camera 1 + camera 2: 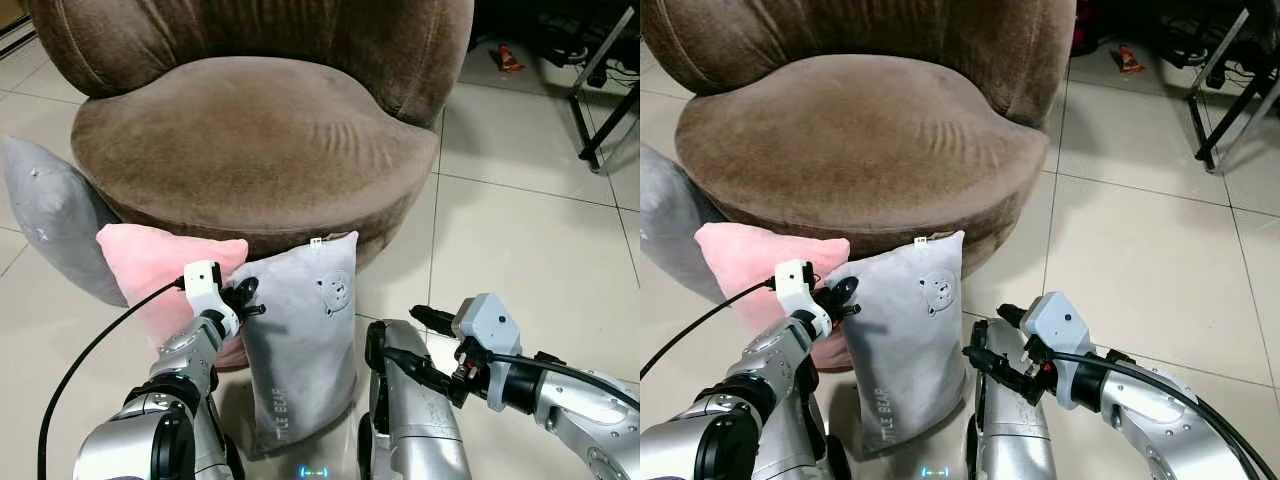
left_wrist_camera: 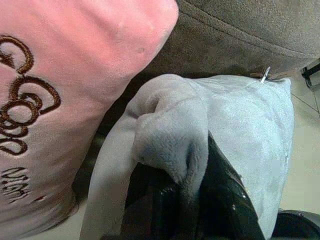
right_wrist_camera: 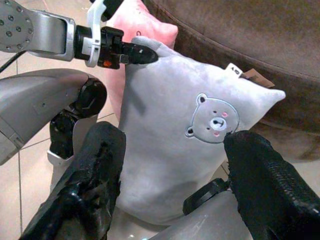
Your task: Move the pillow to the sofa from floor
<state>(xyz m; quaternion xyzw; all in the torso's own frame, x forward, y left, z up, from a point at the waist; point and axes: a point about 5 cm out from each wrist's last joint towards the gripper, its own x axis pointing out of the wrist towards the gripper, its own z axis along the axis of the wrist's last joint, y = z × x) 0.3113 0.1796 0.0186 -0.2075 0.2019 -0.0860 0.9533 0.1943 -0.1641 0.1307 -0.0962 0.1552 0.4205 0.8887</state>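
My left gripper (image 1: pixel 245 297) pinches the top corner of the grey plush bear-embroidered pillow (image 1: pixel 303 335), upright on the tiled floor (image 1: pixel 520 250), at the brown velvet sofa's (image 1: pixel 255 140) six o'clock; right gripper (image 3: pixel 170 165) spread.

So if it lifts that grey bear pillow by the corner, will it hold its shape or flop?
Probably flop: the corner bunches softly where the left end effector pinches the grey pillow. It looks plush and plump, so likely light. Held at one corner, it may swing and brush the pink pillow beside it.
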